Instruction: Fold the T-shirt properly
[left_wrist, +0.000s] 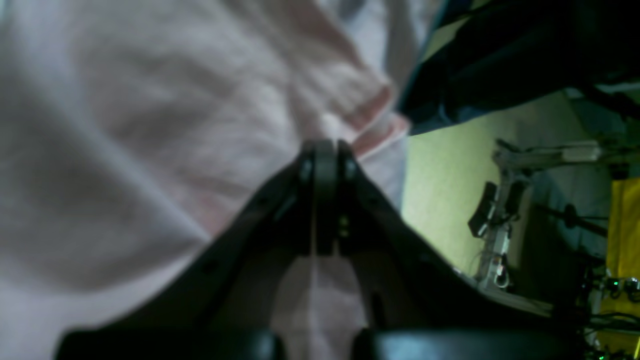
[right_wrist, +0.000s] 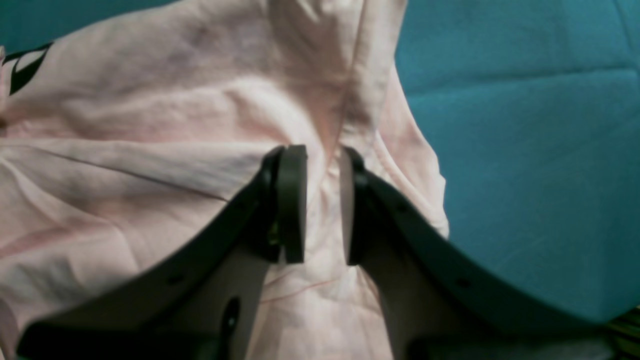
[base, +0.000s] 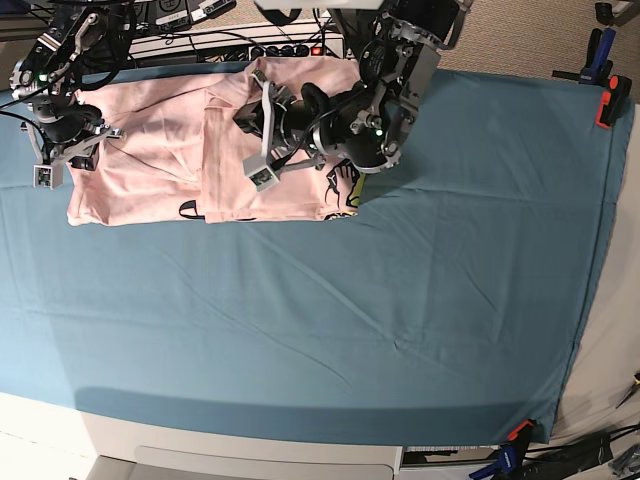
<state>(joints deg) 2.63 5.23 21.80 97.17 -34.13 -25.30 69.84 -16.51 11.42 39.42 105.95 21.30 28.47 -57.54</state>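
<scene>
Two wrist views first. Left wrist: left gripper (left_wrist: 325, 165) has its jaws pressed together on a thin pinch of the T-shirt (left_wrist: 150, 125), pink cloth bunched just past the tips. Right wrist: right gripper (right_wrist: 322, 200) jaws part-open with nothing held between them, cloth below, teal table cloth (right_wrist: 525, 125) beside. Base: shirt partly folded at the far-left end, both arms over it. Fabric looks soft, light, limp; hems or seams likely hold best.
</scene>
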